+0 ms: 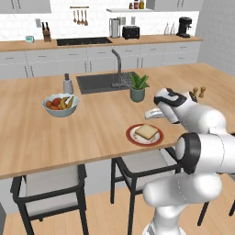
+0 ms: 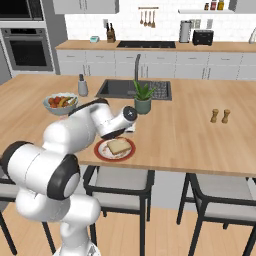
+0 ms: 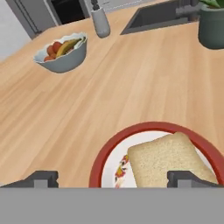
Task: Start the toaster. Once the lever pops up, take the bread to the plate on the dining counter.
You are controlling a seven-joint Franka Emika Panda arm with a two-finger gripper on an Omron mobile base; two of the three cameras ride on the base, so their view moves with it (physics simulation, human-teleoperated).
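- Bread [image 3: 168, 162] lies flat on the plate [image 3: 105, 155], right under the gripper [image 3: 113, 177]; from the hand camera its two dark tips stand wide apart, one left of the slice and one over it, and hold nothing.
- From where I stand the job looks as good as done: the slice sits on the red-rimmed plate near the front edge of the dining counter [image 1: 92, 124].
- Biggest risk, I think, is in the pull-away. With the tips so low over the plate, a sideways swing could clip the rim and push the plate toward the counter edge, or drag the slice off it. Going straight up first would be safer.
- Just beyond the gripper stands a potted plant [image 1: 138, 87]; a lift that leans forward could brush its leaves or tip the pot.
- Past the plant are the dark sink [image 1: 98, 82] and its tall faucet [image 1: 118, 64], the highest thing near a raised arm.
- Well off to the gripper's left sit a fruit bowl [image 3: 63, 52] and a small grey bottle [image 3: 100, 22], out of harm's way.
- Off to its right, two small wooden shakers [image 2: 220, 116] stand well apart from the plate.
- Far across the room, the toaster [image 1: 131, 32] sits on the back counter, well clear of the arm.
- Chairs [image 1: 50, 188] tucked below the counter edge could catch the base if it backs off carelessly.
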